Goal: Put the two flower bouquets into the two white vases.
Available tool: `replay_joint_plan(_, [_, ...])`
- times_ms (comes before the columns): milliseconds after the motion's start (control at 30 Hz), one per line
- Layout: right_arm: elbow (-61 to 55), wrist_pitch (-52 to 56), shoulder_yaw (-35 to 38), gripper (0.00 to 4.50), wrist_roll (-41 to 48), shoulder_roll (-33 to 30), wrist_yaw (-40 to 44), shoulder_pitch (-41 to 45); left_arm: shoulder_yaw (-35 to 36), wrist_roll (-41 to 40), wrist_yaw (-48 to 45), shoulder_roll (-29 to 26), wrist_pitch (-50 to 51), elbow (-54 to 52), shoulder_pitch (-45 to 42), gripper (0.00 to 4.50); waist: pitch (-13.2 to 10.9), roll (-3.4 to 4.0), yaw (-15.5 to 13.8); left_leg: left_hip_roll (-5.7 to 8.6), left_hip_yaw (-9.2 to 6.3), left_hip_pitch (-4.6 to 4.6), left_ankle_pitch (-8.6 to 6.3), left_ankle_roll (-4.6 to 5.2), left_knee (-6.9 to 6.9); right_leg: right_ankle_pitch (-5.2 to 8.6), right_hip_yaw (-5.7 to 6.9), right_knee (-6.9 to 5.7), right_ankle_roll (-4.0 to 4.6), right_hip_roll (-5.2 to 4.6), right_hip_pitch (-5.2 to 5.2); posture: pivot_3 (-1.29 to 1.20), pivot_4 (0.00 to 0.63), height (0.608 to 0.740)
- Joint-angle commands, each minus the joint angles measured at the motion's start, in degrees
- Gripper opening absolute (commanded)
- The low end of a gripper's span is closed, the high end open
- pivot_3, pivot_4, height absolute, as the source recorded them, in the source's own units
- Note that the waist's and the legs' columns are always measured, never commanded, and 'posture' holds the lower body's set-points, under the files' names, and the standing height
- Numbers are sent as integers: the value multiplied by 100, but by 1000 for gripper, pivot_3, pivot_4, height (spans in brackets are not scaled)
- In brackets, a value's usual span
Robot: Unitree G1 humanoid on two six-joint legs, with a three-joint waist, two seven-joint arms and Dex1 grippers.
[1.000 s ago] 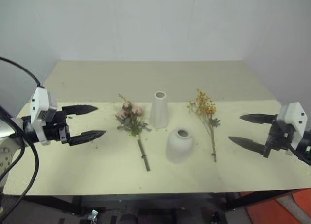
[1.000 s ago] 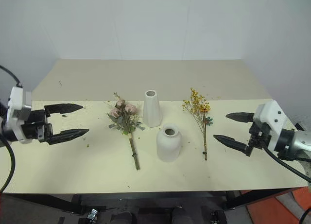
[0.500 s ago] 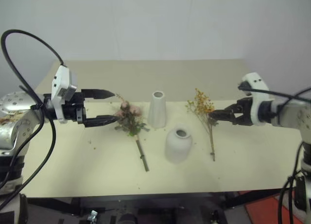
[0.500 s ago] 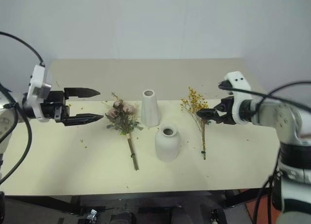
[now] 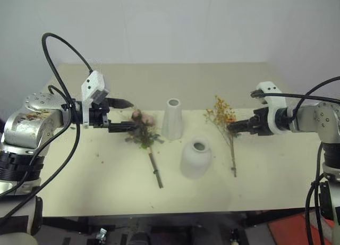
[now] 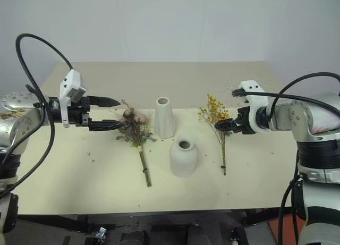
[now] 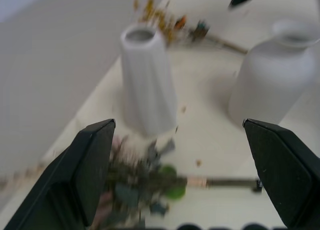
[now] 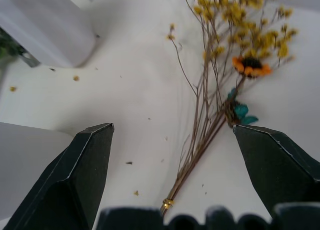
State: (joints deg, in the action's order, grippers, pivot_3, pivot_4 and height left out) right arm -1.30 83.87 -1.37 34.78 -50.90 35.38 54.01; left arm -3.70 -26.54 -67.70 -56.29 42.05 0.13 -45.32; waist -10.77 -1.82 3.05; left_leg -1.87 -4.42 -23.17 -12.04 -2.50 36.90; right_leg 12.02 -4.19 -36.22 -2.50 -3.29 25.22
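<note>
Both bouquets lie flat on the pale table (image 5: 79, 170), neither yet lifted, so the step in hand is the reach for the flowers. The rose bouquet (image 5: 142, 129) lies to the robot's left of the tall vase (image 5: 172, 119), its stem running toward the table's near edge; the yellow spray (image 5: 225, 119) lies to the right of that vase, thin stem also pointing nearward. The squat vase (image 5: 195, 158) stands nearer the front edge, between the two stems, and both vases are upright and empty. The left gripper (image 5: 123, 115) hangs beside the rose heads with its fingers spread wide, one tip reaching the foliage; whether it touches cannot be told. The right gripper (image 6: 223, 126) sits close over the spray's stems, just below the blossoms, fingers likewise wide apart with the stems lying between them in the right wrist view. Next, each gripper likely needs to settle lower and close on the stems rather than the blooms, since the spray's stalks look thin and easy to miss.
</note>
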Motion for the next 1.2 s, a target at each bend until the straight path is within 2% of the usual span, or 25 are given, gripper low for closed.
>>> replay_joint_plan(33, [-357,-969,434,4500,123,-217,633,-71,-209,224,39,-365,573,-418,-138,4459,0,0,9,-1,0,0,0,0,0,10,0,-2,-16,0,0,0,150,740])
replay_joint_plan(167, [-425,-2032,433,4500,82,-447,1555,-100,-518,94,154,-468,1736,-846,-223,4459,-3,4,28,0,0,1,0,0,2,13,0,-4,-22,0,-1,0,150,740])
replay_joint_plan(300, [-331,-2594,373,4500,93,-606,2308,-82,-959,122,386,-398,2779,-1115,-484,4459,-4,3,37,0,-1,0,0,-1,7,13,1,-5,-24,0,-3,0,150,740])
replay_joint_plan(400, [-354,-2994,414,4500,198,-690,2984,-66,-1394,111,893,33,4276,-843,-1068,4459,-4,2,20,2,-3,0,1,-1,10,14,2,-11,-24,0,-4,0,150,740])
replay_joint_plan(500, [-338,-3298,457,4500,237,-701,3405,-80,-1752,76,1316,251,4961,-567,-1338,4459,-5,2,43,4,-5,2,1,-1,19,15,1,-19,-26,1,-6,0,150,740])
replay_joint_plan(700, [-227,-3645,461,4500,214,-689,3816,-73,-2200,-644,2064,411,5045,119,-1603,4459,-5,1,99,1,-5,25,1,-1,19,20,-3,-62,-20,6,-3,0,150,740])
replay_joint_plan(1000, [-36,-4112,401,4500,59,-768,4303,-59,-2382,-2015,3181,617,5045,689,-1814,4459,-6,2,72,8,-5,25,2,-3,20,23,-6,-66,-20,-1,-4,0,150,740])
replay_joint_plan(1200, [17,-4279,371,4500,-9,-730,4439,-46,-2311,-2717,4704,1374,5045,2233,-2302,4459,-6,2,52,11,-6,27,3,-4,24,23,-6,-68,-21,-1,-7,0,150,740])
